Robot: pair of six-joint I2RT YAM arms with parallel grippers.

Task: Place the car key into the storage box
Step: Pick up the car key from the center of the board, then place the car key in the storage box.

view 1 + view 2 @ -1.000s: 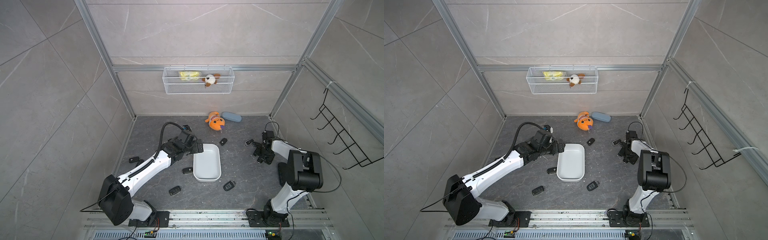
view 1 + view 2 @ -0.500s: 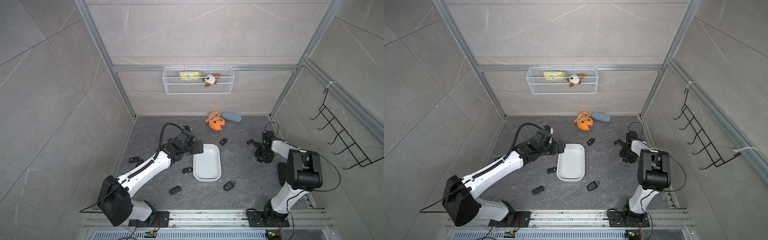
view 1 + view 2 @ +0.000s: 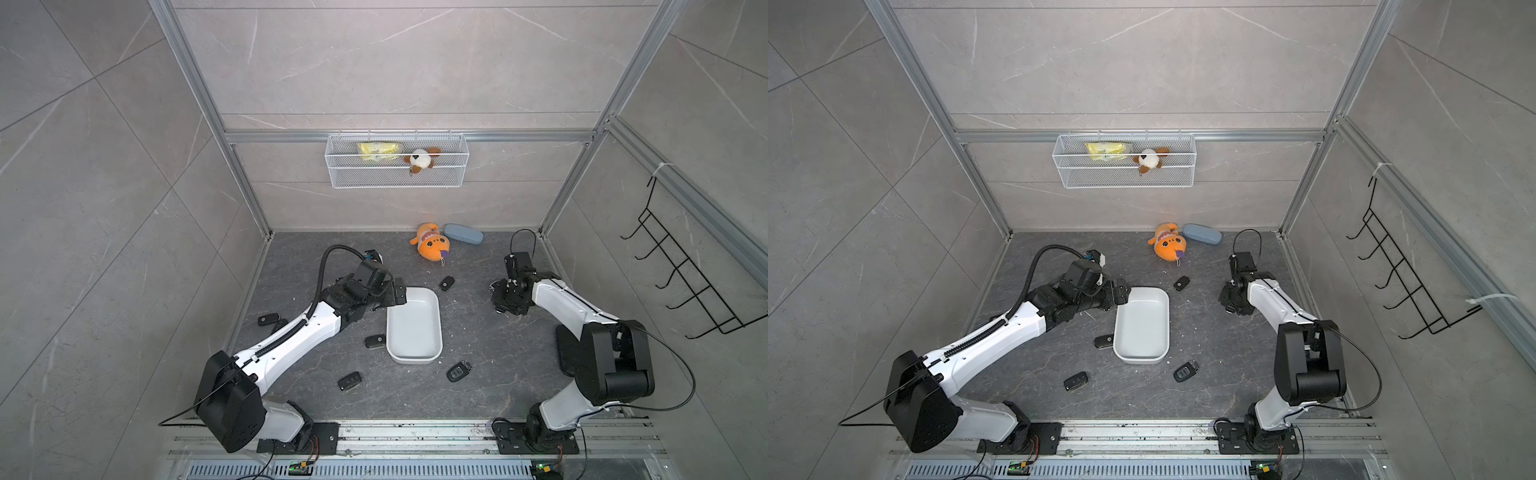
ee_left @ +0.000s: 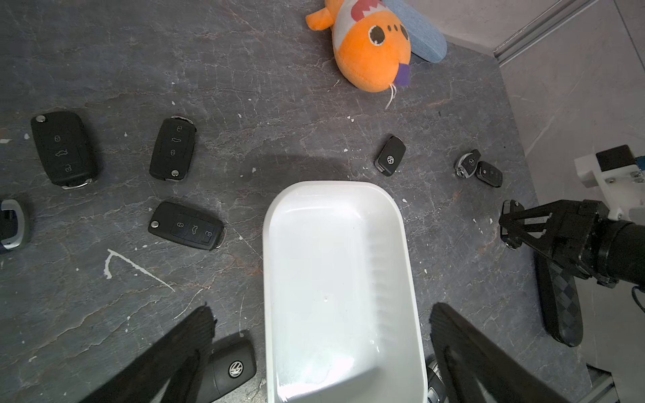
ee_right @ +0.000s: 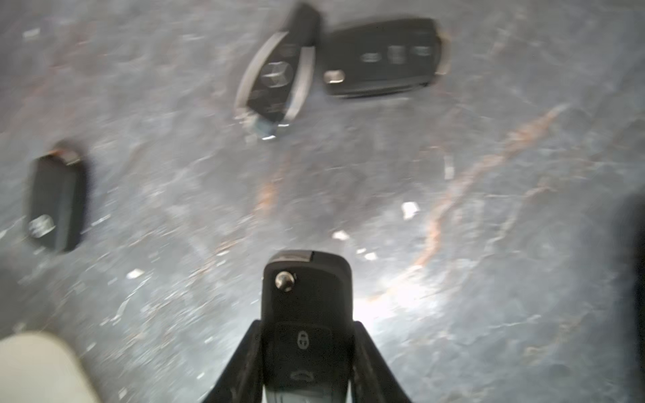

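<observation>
Top views, left to right.

Mid-left, by the wall: wall keys (image 3: 268, 319), two, one partly under left arm.

Left of centre: left gripper (image 3: 394, 296) at box's upper-left corner, jaws wide, gripping nothing. In left wrist view, fingers (image 4: 190, 335) spread either side of box end. Touching it or not, can't tell.

Below that: side key (image 3: 375, 340) just beside box's left wall. Low key (image 3: 349, 380) further down the frame, apart from everything.

Centre: box (image 3: 413, 332), white, long axis running up-down in frame, bare inside.

Lower right of box: corner key (image 3: 459, 370), near box corner, not touching. Upper right of box: VW key (image 3: 446, 283), logo readable in left wrist view.

Upper centre, at back wall: orange plush (image 3: 430, 248) just beside blue case (image 3: 463, 234). Above, on the wall: mesh basket (image 3: 397, 176).

Right of centre: right gripper (image 3: 500, 303), pointed down at floor, well apart from box. Grip hidden from above. Per right wrist view: jaws closed narrow on held key (image 5: 307, 296), a black flip fob, lock button facing camera, clamped by its sides, hinge end sticking out past fingertips. Floor behind it blurred. Off the floor or not, can't tell.

Same view, beyond held key: key pair (image 5: 275, 76), a silver-trimmed fob against a black one.

Far right wall: hook rack (image 3: 685, 282).
</observation>
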